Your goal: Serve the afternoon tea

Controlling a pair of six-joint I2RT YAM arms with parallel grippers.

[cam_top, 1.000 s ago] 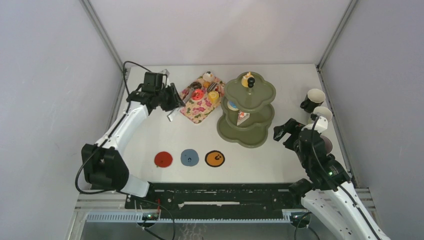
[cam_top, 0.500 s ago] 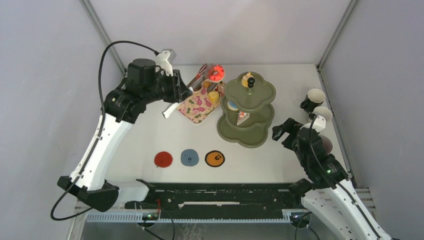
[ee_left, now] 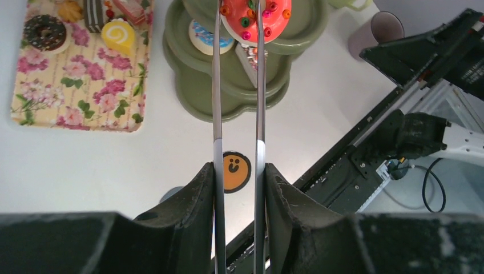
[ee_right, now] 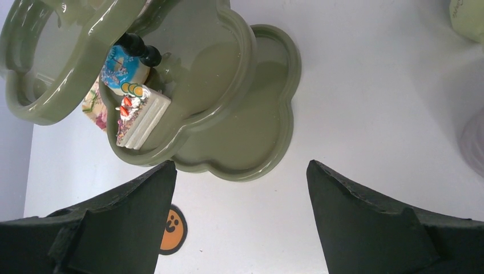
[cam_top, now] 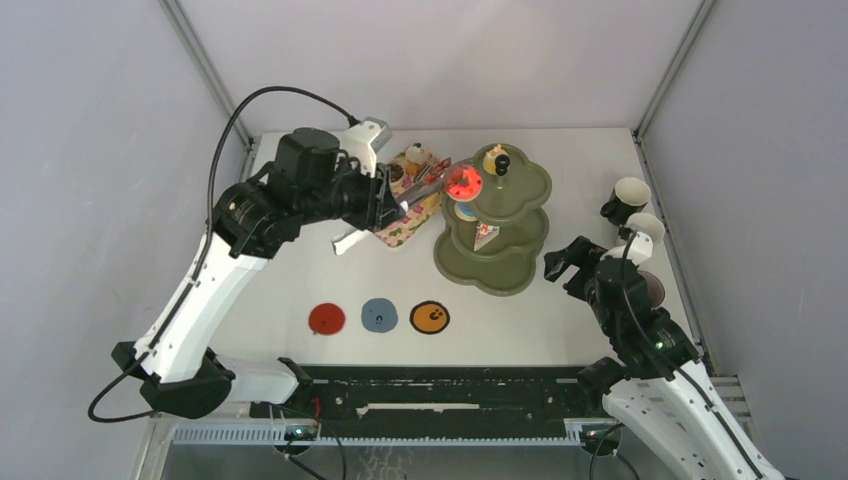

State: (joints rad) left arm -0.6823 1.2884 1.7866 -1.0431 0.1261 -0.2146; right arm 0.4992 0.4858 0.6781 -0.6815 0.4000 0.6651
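From above, we see the left claw (cam_top: 388, 203) pinching metal tongs (cam_top: 425, 190) that carry a red sprinkled donut (cam_top: 462, 181) at the 9 o'clock edge of the top tier of the olive stand (cam_top: 500, 268). The right claw (cam_top: 562, 262) hangs at the stand's 4 o'clock.

Our left wrist view shows the tongs squeezing that donut.

Our right wrist view shows that claw spread wide, holding nothing, above the tabletop (ee_right: 371, 114). A cake slice (ee_right: 140, 120) sits on the middle tier.

This was a robot lab cell: a white table (cam_top: 530, 330) boxed in by plain grey panels (cam_top: 90, 150) on metal posts (cam_top: 205, 65), two arms (cam_top: 215, 275) bolted to a black rail (cam_top: 440, 385) at its near edge, loose cables (cam_top: 285, 89) trailing from them, a slotted duct (cam_top: 380, 432) below, and toy cakes (ee_right: 142, 117) for food
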